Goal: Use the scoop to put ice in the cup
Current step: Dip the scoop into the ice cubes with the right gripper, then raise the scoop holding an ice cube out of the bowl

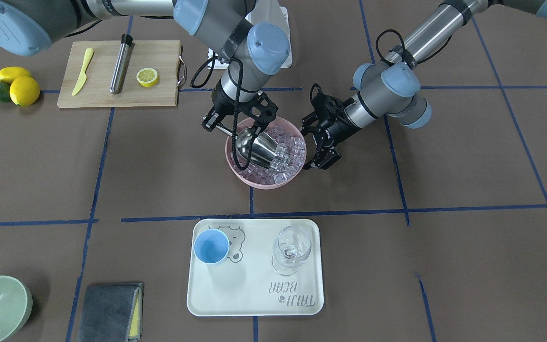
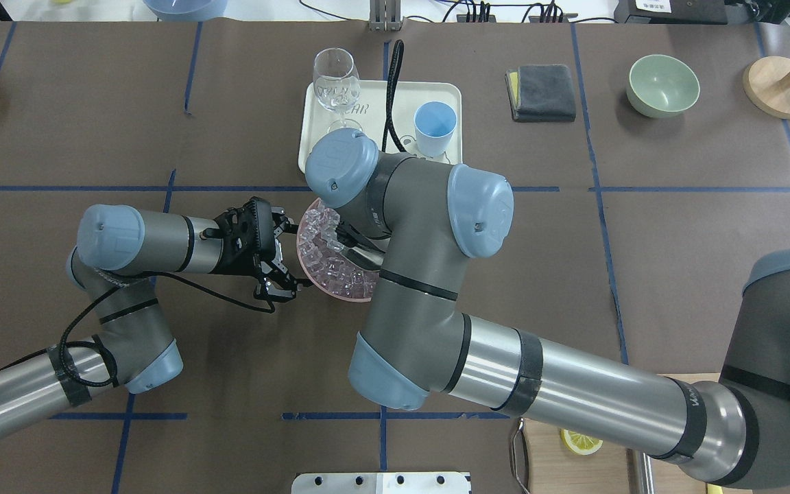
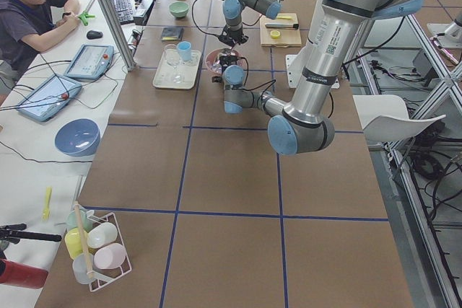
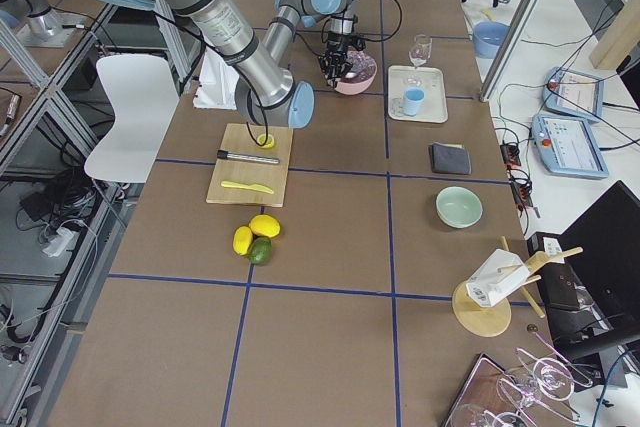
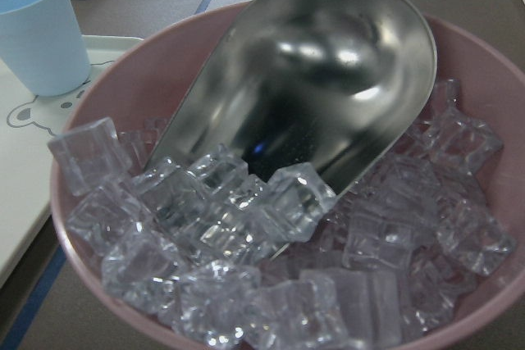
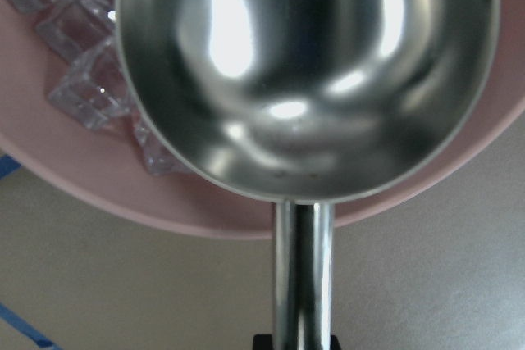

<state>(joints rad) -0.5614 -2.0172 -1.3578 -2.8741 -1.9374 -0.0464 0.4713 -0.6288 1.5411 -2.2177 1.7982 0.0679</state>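
At the bowl (image 1: 229,160) rim, right claw (image 1: 214,124) tight on scoop (image 1: 254,146) handle.

Both wrist cameras look closely into the pink bowl (image 5: 139,71) from opposite sides.

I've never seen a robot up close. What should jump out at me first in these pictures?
The pink bowl heaped with ice mid-table, with the shiny scoop dug in, its handle held by the right gripper. The left gripper hangs open at the bowl's side. An empty light blue cup stands on a white tray beside a wine glass.
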